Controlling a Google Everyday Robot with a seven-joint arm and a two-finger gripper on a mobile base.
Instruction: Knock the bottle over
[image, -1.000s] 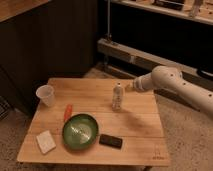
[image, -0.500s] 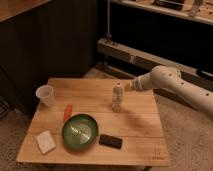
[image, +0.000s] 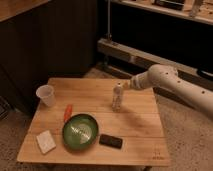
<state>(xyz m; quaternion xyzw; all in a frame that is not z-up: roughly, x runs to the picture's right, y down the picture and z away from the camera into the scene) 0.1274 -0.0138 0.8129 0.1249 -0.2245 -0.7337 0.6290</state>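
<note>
The bottle (image: 117, 97) is small, slim and pale with a white cap. It stands upright on the wooden table (image: 135, 125), right of centre toward the far edge. My gripper (image: 123, 86) comes in from the right on a white arm (image: 172, 85) and sits right at the bottle's top, at its right side. The translucent white cup (image: 46, 95) stands upright at the table's far left.
A green bowl (image: 80, 132) sits at the front middle of the table, a black phone (image: 110, 141) to its right, a white sponge (image: 46, 141) to its left and an orange-red object (image: 67, 113) behind it. A dark cabinet wall rises behind the table.
The gripper has edged slightly left toward the bottle's top. The bottle still stands upright in the same place.
</note>
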